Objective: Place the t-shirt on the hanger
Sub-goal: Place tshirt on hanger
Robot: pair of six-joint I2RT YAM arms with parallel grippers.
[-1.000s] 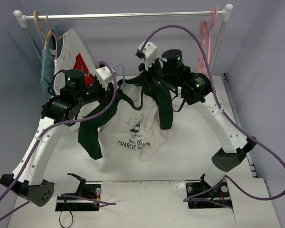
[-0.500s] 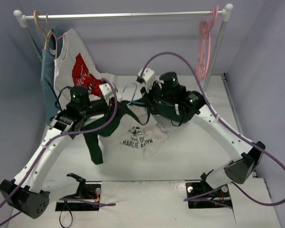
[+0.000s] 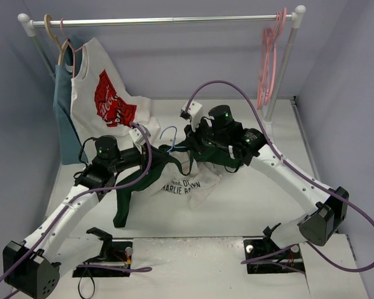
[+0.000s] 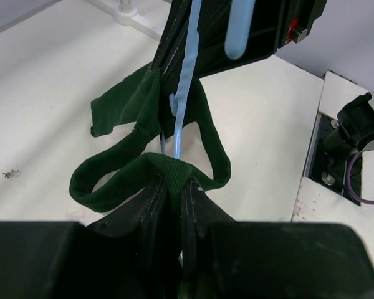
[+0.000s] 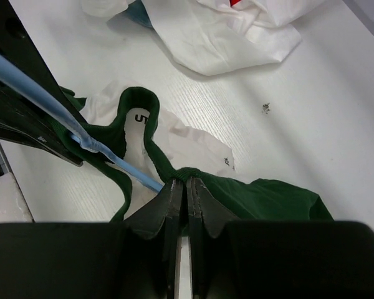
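Observation:
The t-shirt (image 3: 182, 184), white with dark green sleeves and black print, hangs bunched low over the table between both arms. My left gripper (image 4: 176, 182) is shut on its green collar (image 4: 115, 185); in the top view that gripper (image 3: 151, 151) sits at the shirt's left shoulder. On the opposite side of the collar my right gripper (image 5: 186, 182) is shut on the green fabric (image 5: 262, 198), seen from above (image 3: 198, 144) at the right shoulder. The light blue hanger (image 3: 169, 138) runs through the neck opening, its wire (image 4: 184, 87) rising between the grippers and its arm (image 5: 43, 103) crossing the right wrist view.
A clothes rail (image 3: 168, 20) spans the back. On its left hang a white shirt with red graphic (image 3: 107, 99), trailing onto the table, and a blue-grey garment (image 3: 63, 118); pink hangers (image 3: 268, 59) hang at its right. Arm bases and cables (image 3: 106, 255) line the near edge.
Both arms have come down and toward the near side with the shirt and hanger; the shirt, earlier hanging stretched, now sags from both grippers.

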